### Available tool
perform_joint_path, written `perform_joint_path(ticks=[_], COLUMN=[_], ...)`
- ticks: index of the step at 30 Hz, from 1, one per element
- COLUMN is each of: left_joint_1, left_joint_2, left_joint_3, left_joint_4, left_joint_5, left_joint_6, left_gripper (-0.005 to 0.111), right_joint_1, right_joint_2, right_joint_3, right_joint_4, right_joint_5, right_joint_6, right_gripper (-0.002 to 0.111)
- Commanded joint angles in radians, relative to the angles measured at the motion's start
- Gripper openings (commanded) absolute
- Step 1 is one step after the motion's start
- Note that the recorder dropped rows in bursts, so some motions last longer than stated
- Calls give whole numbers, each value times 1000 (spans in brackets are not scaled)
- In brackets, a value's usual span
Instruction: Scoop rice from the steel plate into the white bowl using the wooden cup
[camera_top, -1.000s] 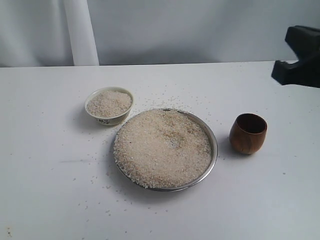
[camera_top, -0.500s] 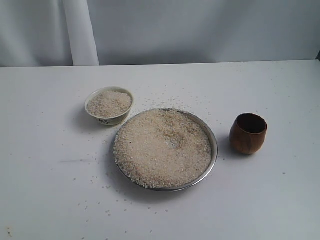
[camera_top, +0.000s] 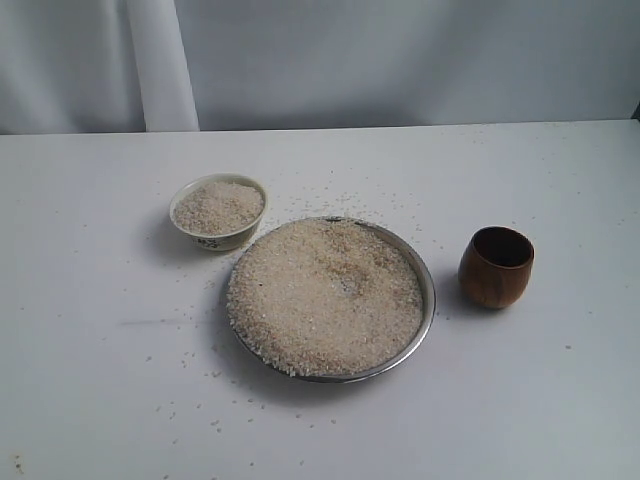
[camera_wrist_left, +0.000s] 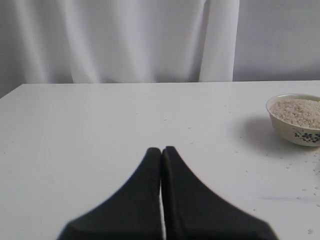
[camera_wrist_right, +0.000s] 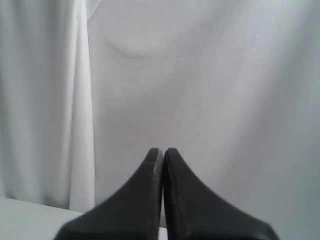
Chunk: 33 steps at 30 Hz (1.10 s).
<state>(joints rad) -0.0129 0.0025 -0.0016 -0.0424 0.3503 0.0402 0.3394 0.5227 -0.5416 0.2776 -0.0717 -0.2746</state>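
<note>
Rice (camera_top: 325, 295) flecks white table (camera_top: 90, 390); curtain (camera_top: 160, 60) behind.

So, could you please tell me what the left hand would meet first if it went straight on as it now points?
Probably nothing on the table: the shut left hand points across it toward the white curtain, with the white bowl off to one side. Depth is unclear.

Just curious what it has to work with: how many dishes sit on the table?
3. A white bowl of rice at the back left, a steel plate heaped with rice in the middle, and a wooden cup to its right. None seems hidden.
</note>
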Motion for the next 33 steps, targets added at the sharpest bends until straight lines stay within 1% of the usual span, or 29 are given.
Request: perform_joint_path(ticks=[1,5,8,13,18,22,28,33], left_joint_1=[-3,-3,-3,-3,-3,-3,-3,-3], left_joint_2=[-3,-3,-3,-3,-3,-3,-3,-3], left_joint_3=[2,2,2,2,2,2,2,2], left_joint_4=[0,0,0,0,0,0,0,0], left_joint_5=[-6,-6,-6,-6,-6,-6,-6,-6], left_joint_6=[-4,-4,-4,-4,-4,-4,-4,-4], left_gripper=[0,0,0,0,0,0,0,0], right_joint_1=[-84,-166,-219,-270,-321,-353,-373,-378], right_joint_2=[-105,-195,-258,-339,-394,-428,-494,-523], right_joint_3=[-2,-2,-2,-2,0,61,271,435], right_joint_4=[-125,-326,-427,-440,-447,-417,-339,-315], right_joint_5=[153,326,400,461,555,543,382,273], right_joint_6=[-15,59,181,282,315,336,336,329], right_gripper=[0,0,0,0,0,0,0,0])
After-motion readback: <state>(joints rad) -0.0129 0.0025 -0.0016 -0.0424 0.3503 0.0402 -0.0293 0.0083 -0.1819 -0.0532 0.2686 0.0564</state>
